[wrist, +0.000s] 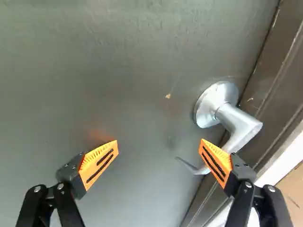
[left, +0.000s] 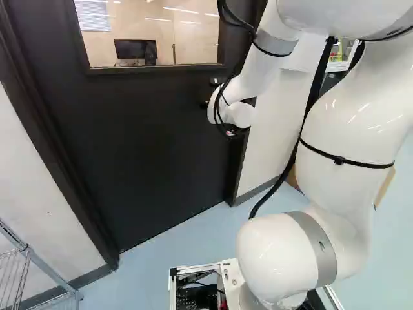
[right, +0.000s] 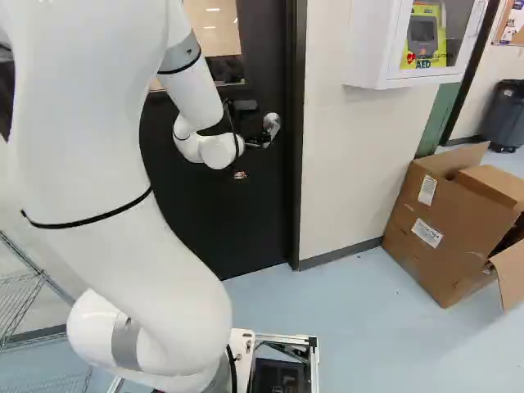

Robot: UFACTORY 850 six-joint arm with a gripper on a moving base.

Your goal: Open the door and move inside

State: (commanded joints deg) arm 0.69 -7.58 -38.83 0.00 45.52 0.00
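Because the door (left: 148, 142) is shut, the jaws stand apart near the lever handle (wrist: 239, 126), presumably to turn it.

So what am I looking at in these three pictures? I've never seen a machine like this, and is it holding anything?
It's one white robot arm on a moving base, at a closed dark door. Two pictures look ahead from the base, behind the arm, one on each side. The third looks along the gripper from the wrist. Its two orange-padded fingers stand wide apart, holding nothing. One overlaps the silver lever handle in view; whether they touch, I can't tell. On the floor right of the door sits an open cardboard box.
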